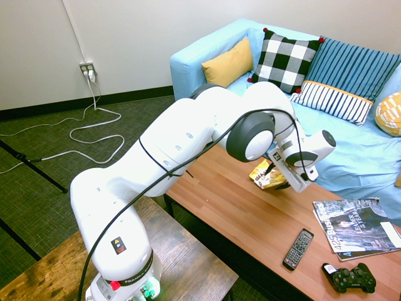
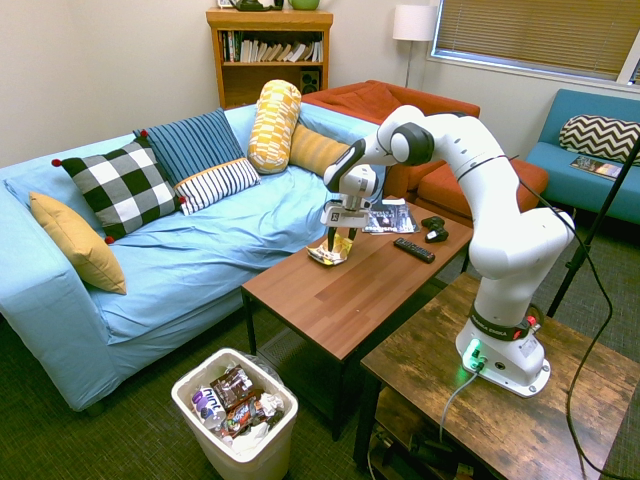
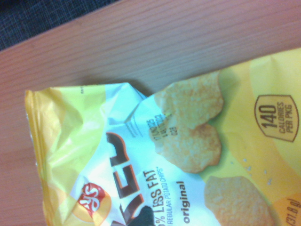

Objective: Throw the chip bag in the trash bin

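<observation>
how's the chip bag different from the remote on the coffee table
The chip bag is shiny yellow and white, while the remote is dark with rows of buttons. The chip bag is crinkled and puffy; the remote is slim and rigid-looking. The gripper is down at the chip bag, and nothing is at the remote. Both lie on the coffee table.

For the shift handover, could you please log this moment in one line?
gripper: open, at bag | chip bag: on table | trash bin: awaiting bag
</observation>
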